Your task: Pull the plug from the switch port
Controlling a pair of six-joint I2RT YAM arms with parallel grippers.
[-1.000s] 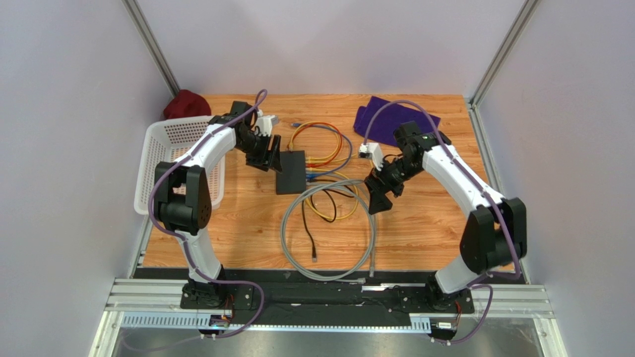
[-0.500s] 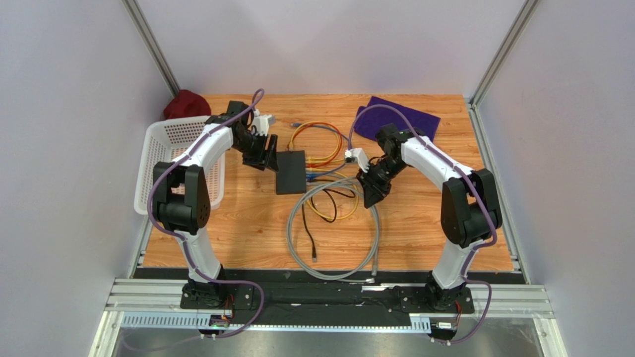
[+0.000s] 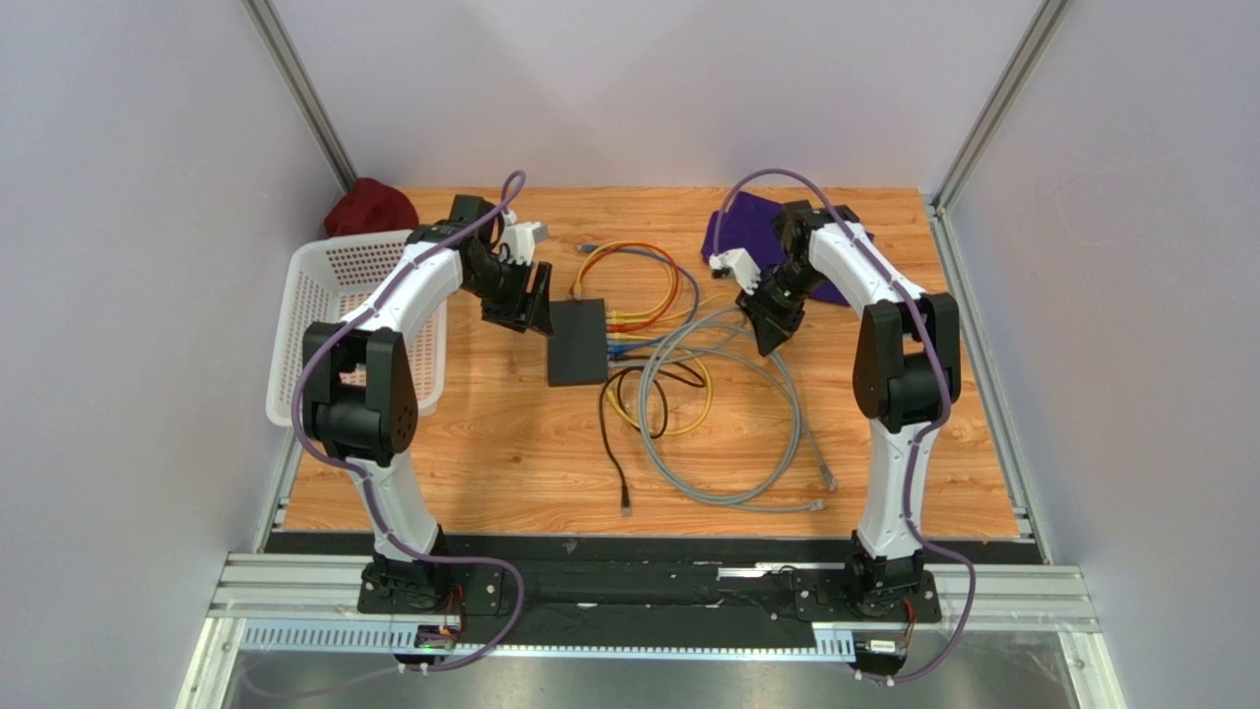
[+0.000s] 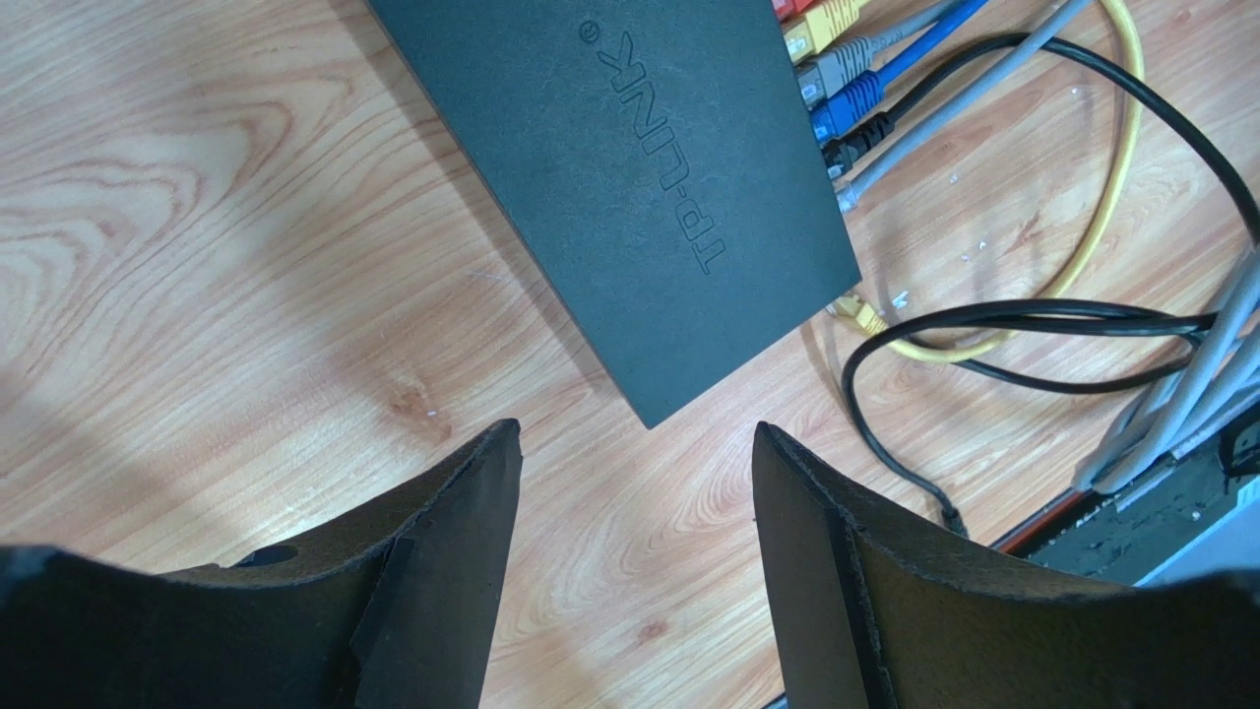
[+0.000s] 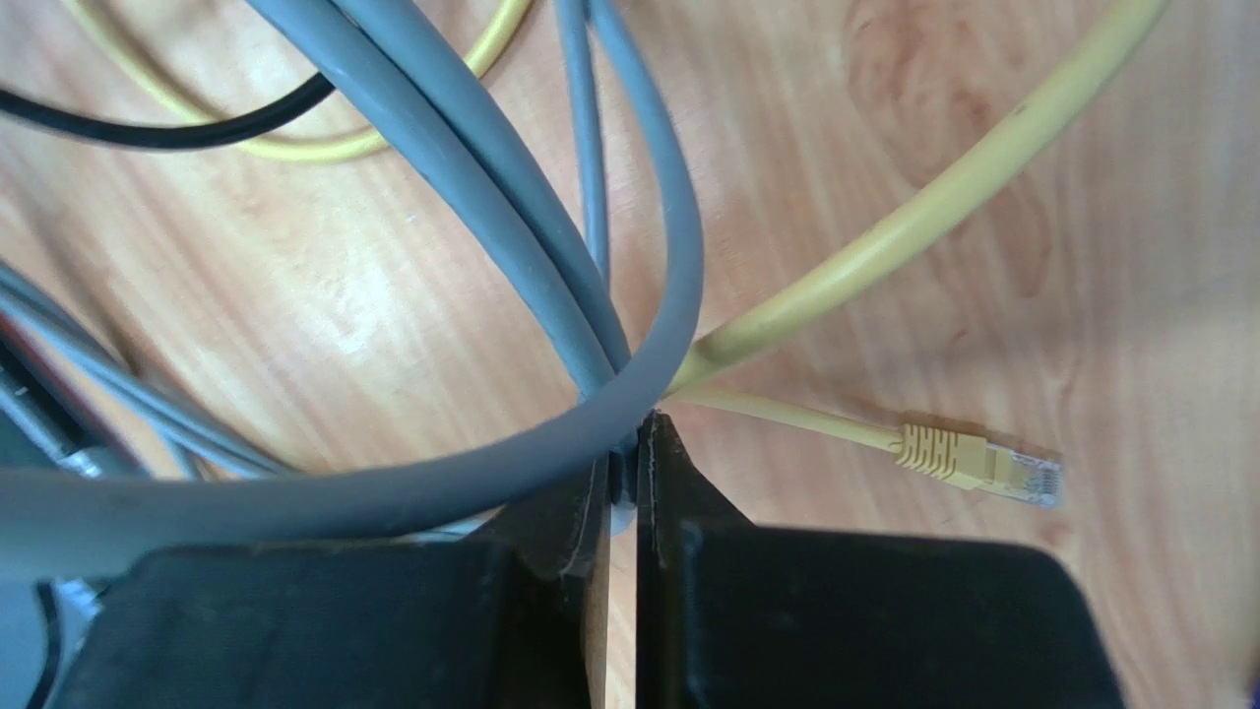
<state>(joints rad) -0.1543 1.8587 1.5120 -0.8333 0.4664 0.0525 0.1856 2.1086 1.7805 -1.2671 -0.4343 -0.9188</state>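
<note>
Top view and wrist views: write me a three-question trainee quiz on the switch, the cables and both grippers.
1. True or false: the left gripper is shut on the switch.
2. What is the right gripper shut on? A yellow cable; B gray cable; C basket.
3. Fill in: the switch's top reads ___.

Key: 1 false, its jaws stand open, with nothing between them. 2 B. 3 TP-LINK.
</note>
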